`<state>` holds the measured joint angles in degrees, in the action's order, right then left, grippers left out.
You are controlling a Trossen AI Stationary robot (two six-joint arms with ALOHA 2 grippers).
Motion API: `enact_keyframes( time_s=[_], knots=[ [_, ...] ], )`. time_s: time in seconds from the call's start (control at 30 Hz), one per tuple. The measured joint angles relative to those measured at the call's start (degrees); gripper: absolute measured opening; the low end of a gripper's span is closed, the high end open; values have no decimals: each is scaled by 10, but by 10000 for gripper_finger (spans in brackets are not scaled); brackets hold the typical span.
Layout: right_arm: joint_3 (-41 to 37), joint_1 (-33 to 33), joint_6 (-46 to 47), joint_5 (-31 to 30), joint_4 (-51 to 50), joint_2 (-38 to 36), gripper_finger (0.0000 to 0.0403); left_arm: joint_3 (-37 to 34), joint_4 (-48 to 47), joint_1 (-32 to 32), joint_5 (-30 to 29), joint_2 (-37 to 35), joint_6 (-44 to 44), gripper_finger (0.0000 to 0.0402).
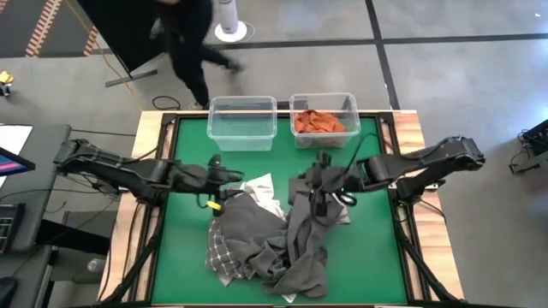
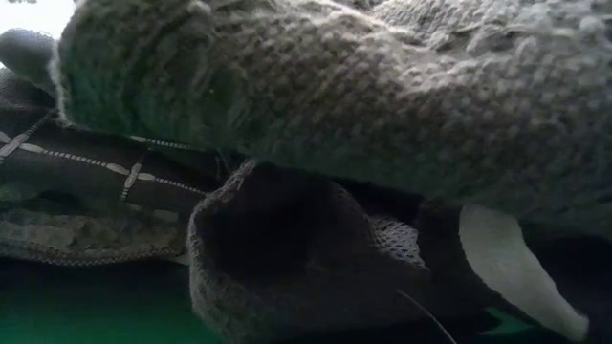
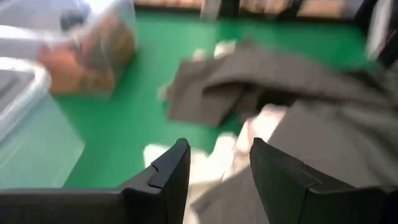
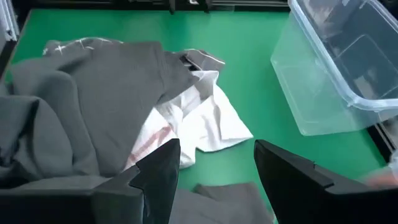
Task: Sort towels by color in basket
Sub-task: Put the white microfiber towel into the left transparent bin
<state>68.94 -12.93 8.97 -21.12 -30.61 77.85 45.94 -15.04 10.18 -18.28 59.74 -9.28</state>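
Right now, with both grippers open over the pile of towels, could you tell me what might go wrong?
The grey towels lie tangled over the checked one and the white one, so the left gripper or the right gripper may lift several colours at once. A dragged towel could also catch the empty bin. A person walks just beyond the table.

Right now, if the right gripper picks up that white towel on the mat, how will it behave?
The white towel lies crumpled and folded, so it will probably droop limp. A dark grey towel overlaps its edge, so that may drag along. Soft cloth likely won't slip much.
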Motion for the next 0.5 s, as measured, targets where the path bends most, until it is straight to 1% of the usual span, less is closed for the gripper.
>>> enact_keyframes(
  time_s=[0.1, 0.2, 0.27, 0.4, 0.5],
  knots=[
    [-48, -15, 1, -28, 38, 0, 249, 61, -86, -22, 6, 60, 4, 160],
    [-77, -27, 10, -58, 50, -4, 249, 102, -154, -59, 56, 114, 0, 160],
    [-91, -34, 15, -69, 49, -10, 249, 119, -177, -85, 84, 146, -10, 160],
    [-112, -45, 17, -90, 69, -27, 249, 146, -193, -130, 135, 197, -29, 160],
    [-124, -52, 17, -93, 73, -47, 249, 158, -226, -150, 155, 238, -31, 160]
  ],
)
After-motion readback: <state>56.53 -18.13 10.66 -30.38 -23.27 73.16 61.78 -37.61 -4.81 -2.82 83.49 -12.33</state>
